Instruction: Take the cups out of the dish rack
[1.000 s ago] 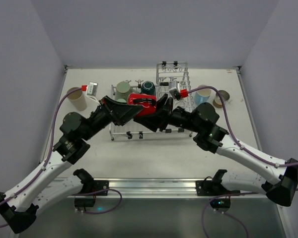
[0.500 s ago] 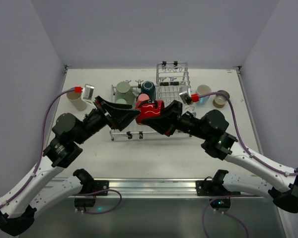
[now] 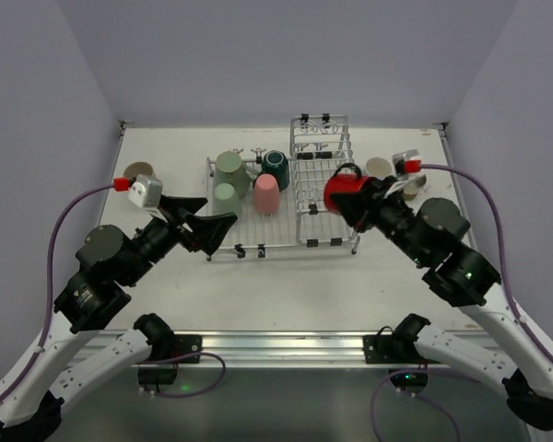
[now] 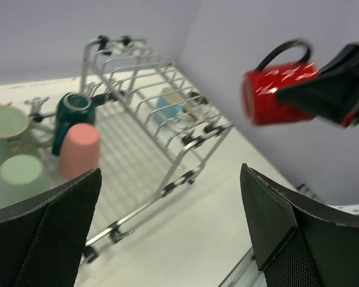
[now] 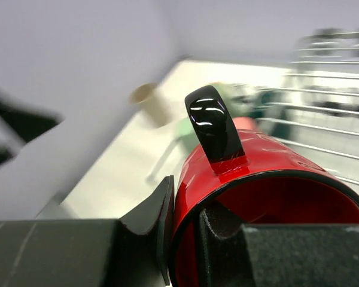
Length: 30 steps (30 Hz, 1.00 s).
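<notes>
My right gripper (image 3: 359, 199) is shut on a red mug (image 3: 344, 191) with a black handle. It holds the mug in the air over the right end of the silver dish rack (image 3: 323, 147). In the right wrist view one finger is inside the mug's (image 5: 257, 173) rim and one is outside, at my right gripper (image 5: 185, 206). My left gripper (image 3: 218, 210) is open and empty at the rack's front left, and stands wide in its own view (image 4: 170, 173). A pink cup (image 3: 266, 193), a dark teal cup (image 3: 276, 164) and two sage green cups (image 3: 229, 168) (image 3: 224, 197) stand in the rack.
A tan cup (image 3: 136, 171) stands on the table at the far left. A beige cup (image 3: 379, 167) and a tan cup (image 3: 413, 185) stand right of the rack. A light blue cup (image 4: 166, 106) shows behind the rack's prongs in the left wrist view. Walls close in on three sides.
The right gripper has carried the red mug to the right, from the rack's middle to its right end. The left arm has drawn back to the left, away from the mug.
</notes>
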### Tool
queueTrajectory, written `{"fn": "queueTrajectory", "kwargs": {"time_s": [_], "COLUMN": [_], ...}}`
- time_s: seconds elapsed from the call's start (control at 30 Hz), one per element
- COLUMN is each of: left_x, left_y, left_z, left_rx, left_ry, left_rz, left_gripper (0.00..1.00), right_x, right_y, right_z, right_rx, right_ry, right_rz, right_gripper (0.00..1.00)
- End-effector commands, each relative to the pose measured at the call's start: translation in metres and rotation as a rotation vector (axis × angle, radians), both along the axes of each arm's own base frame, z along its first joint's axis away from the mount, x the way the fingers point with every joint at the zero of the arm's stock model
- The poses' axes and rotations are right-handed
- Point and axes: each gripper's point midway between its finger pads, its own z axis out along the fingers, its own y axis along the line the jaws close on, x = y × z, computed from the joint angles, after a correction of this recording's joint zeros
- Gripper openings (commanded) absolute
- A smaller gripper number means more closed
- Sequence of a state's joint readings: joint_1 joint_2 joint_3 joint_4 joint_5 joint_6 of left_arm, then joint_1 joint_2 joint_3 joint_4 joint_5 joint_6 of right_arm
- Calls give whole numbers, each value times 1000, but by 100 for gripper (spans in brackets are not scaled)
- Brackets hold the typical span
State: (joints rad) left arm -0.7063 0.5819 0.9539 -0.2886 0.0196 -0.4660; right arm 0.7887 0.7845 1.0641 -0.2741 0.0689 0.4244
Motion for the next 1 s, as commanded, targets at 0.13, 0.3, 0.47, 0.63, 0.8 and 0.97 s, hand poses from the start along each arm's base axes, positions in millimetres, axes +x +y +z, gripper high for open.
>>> {"fn": "queueTrajectory", "kwargs": {"time_s": [0.13,0.3,0.47,0.63,0.8,0.97], "left_x": [26,33,27,24,21,19], "left_y": [31,39,31,29,28,27], "left_z": [-87,-122,-123,-122,-119,-118], "left_rx": [288,334,342,354,347,344], "left_ry": [81,97,81,65,49,44], "left_rz": [183,239,179,147,131,115], "left_gripper": [100,100,100,100,100,100], "right_x": [46,89,123,154,166,168], "right_y": [-157,-191,-214,-230,-203,-181], "right_z": [-14,-74,-124,-176,-219,-258], "right_rx": [-151,-236,-183,-181,-152,-230], "right_ry": [75,255,378,517,604,685], "right_rz": [-661,-781,-808,-832,-719,-690], "right_gripper": [0,0,0,0,0,0]}}
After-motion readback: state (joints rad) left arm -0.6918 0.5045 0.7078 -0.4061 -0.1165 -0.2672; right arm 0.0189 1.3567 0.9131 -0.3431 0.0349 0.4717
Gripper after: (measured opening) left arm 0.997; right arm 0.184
